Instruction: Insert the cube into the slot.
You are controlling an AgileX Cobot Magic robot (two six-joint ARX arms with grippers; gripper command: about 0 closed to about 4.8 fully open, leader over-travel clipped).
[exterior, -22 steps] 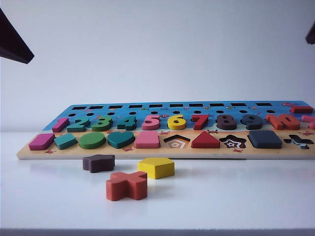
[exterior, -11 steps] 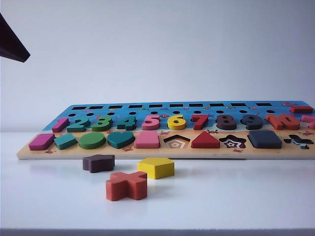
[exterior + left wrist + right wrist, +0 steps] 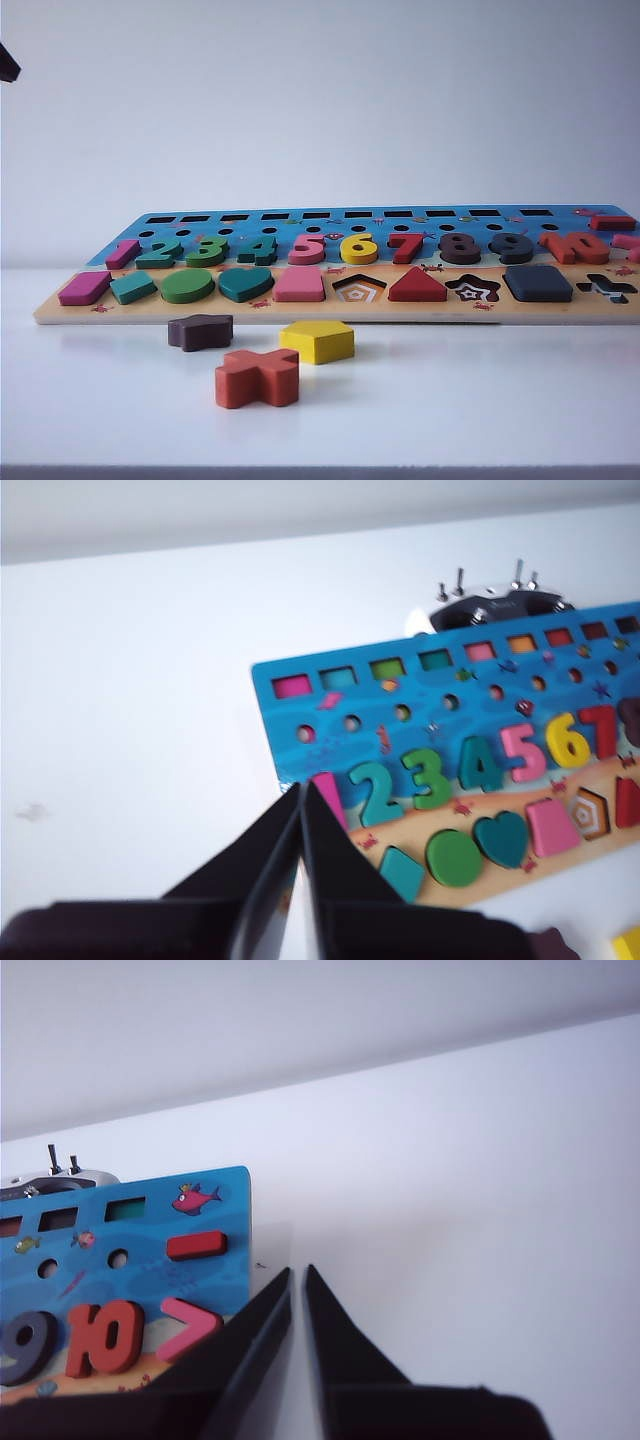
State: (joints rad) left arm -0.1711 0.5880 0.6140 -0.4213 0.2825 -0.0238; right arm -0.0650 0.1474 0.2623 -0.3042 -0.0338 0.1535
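- Cube (image 3: 538, 283) sits flush in its slot on the board (image 3: 300, 312), job looks done
- Left gripper (image 3: 302, 798) and right gripper (image 3: 297, 1278) both pinched closed, empty, hanging high clear of the board

Board (image 3: 60, 312): tan front strip, blue back with coloured numbers. The cube (image 3: 538, 283) is dark navy, seated in its square slot (image 3: 510, 296), so no floor pattern shows. Pentagon recess (image 3: 359, 290) has orange/black/white concentric lines, star recess (image 3: 473, 290) black-and-white. Loose on the white table (image 3: 480, 400): dark brown star piece (image 3: 200, 331), yellow pentagon (image 3: 318, 340), orange-red cross (image 3: 257, 377). Left gripper (image 3: 302, 792) and right gripper (image 3: 297, 1272) both have black fingers.
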